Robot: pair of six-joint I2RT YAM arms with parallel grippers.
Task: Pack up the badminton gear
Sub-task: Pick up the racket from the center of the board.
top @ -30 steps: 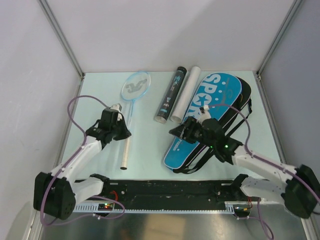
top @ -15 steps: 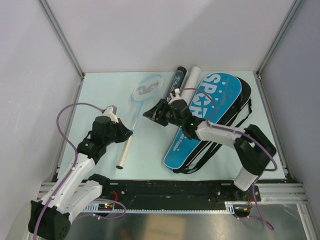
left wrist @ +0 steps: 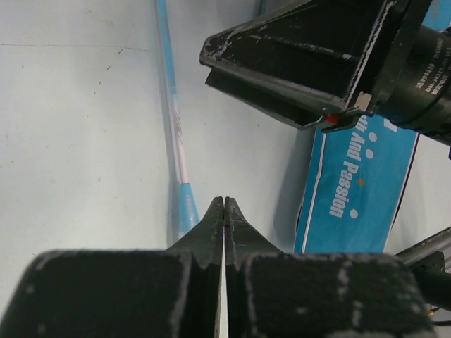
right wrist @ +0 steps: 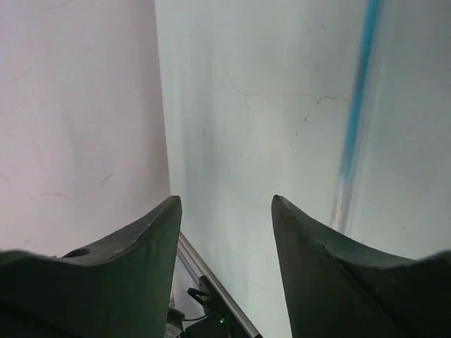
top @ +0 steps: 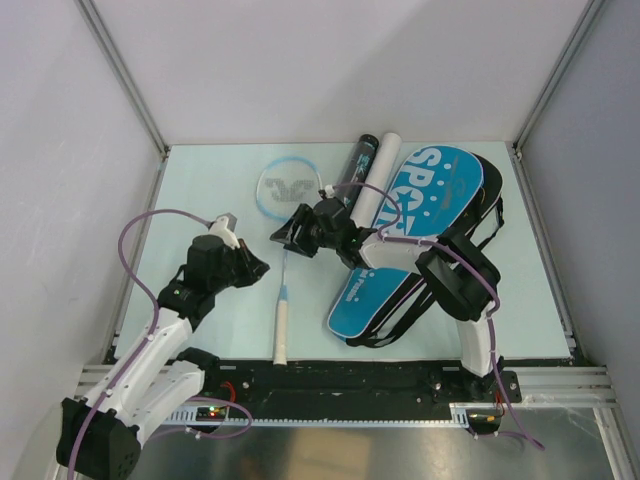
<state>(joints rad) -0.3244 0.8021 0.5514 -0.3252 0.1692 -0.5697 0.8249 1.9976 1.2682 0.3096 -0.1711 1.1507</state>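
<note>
Overhead view of a pale green surface (top: 200,200) with two robot arms reaching in from the near edge. A light-blue badminton racket (top: 282,300) lies flat near the middle. Its round strung head points toward the far wall and its white handle points toward the arm bases.

The left end effector (top: 255,268) sits just left of the racket's thin shaft, near the point where the shaft meets the handle. In the left wrist view its two fingers are pressed fully together with nothing between them, and the shaft runs past on the left, beside the tips.

The right end effector (top: 283,236) hovers over the racket just below its head. In the right wrist view its fingers (right wrist: 158,239) stand apart and empty. The blue shaft lies outside the gap, off to the right.

A black tube (top: 362,150) and a white tube (top: 378,180) lie side by side to the right of the racket. To the right of them lies a blue racket-shaped bag (top: 440,190) printed "SPORT", resting on a black bag (top: 492,195).
</note>
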